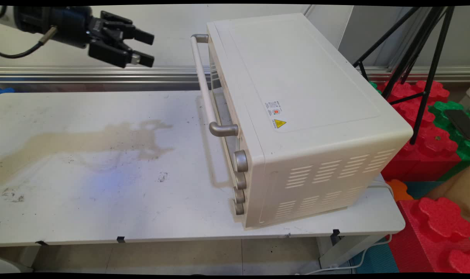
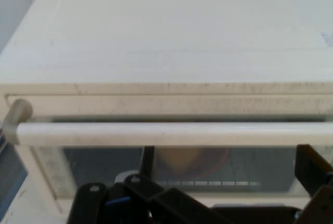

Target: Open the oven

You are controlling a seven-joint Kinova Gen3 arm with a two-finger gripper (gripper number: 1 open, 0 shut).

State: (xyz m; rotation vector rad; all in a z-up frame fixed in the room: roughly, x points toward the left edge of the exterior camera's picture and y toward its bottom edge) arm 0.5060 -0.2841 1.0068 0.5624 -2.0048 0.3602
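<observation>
A cream toaster oven [image 1: 297, 112] stands on the right half of the white table [image 1: 103, 201], its door facing left. A long pale handle bar [image 1: 204, 85] runs across the top of the shut door, and several grey knobs [image 1: 241, 161] line the near end. My gripper [image 1: 144, 48] hangs high at the upper left, open, pointing at the far end of the handle and a short way from it, holding nothing. In the hand view the handle bar [image 2: 171, 133] crosses the picture just ahead of my gripper [image 2: 223, 182], with the glass door [image 2: 208, 164] below it.
My arm's shadow [image 1: 91, 141] spreads over the table's left half. Red and green foam blocks [image 1: 432, 135] are stacked at the right, with a black tripod [image 1: 424, 58] above them. A metal rail [image 1: 95, 73] runs along the wall behind.
</observation>
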